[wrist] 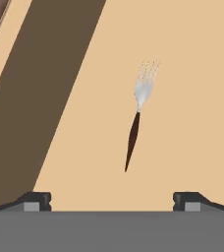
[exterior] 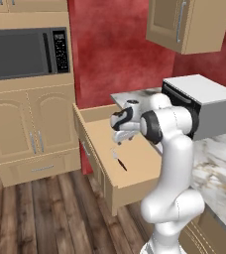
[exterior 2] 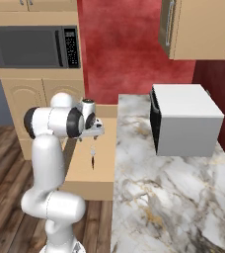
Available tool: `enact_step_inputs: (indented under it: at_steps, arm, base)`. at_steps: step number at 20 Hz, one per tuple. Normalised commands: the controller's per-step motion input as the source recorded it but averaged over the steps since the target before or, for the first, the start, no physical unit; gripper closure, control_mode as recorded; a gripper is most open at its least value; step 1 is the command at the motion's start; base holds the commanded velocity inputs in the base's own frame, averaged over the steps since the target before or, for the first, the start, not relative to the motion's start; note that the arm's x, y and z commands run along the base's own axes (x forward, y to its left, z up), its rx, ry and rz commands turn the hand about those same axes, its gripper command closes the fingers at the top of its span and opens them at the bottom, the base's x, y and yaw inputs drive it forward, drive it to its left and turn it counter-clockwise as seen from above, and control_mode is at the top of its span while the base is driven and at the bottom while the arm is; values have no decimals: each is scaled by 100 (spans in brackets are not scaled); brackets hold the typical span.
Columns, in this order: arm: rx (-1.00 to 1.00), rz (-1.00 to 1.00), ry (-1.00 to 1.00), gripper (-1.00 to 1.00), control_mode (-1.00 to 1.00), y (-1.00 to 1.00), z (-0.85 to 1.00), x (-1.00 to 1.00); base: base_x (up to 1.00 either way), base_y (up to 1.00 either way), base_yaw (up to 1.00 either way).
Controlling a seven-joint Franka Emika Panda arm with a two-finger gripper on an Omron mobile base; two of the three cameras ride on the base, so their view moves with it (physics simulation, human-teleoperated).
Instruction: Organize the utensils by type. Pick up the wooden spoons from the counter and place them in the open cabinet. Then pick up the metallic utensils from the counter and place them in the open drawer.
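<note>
A small fork (wrist: 137, 115) with silver tines and a dark handle lies flat on the bottom of the open drawer (wrist: 182, 74). It shows as a thin piece (exterior: 119, 160) in the left base view and as a small one (exterior 2: 93, 157) in the right base view. My gripper (wrist: 111, 201) hovers above it, open, with nothing between the fingertips (wrist: 35, 201). The hand (exterior: 121, 130) hangs over the drawer (exterior: 135, 171), just above the fork. The marble counter (exterior 2: 159, 183) stretches to the right of the drawer (exterior 2: 87, 173).
A white boxy oven (exterior 2: 183, 118) stands on the counter by the red wall. A built-in microwave (exterior: 26, 52) sits in the tall unit to the left. A wall cabinet (exterior: 189, 22) with a silver bar handle hangs above. Wood floor lies below the drawer.
</note>
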Motion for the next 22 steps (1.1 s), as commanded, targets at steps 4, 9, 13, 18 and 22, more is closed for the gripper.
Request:
enact_step_inputs:
  at_steps: [4,9,13,18,22]
  arm:
    - [0,0,-10,-100,-100,-2,62,-74]
    - [0,-4,-2,-100,-100,0,75,-49]
    - [0,-1,-2,-100,-100,0,86,-46]
    - [0,-9,0,-100,-100,0,73,-51]
    - [0,-20,0,-100,-100,0,52,-55]
  base:
    - [0,0,0]
    - [0,0,0]
    - [0,0,0]
    - [0,0,0]
    - [0,0,0]
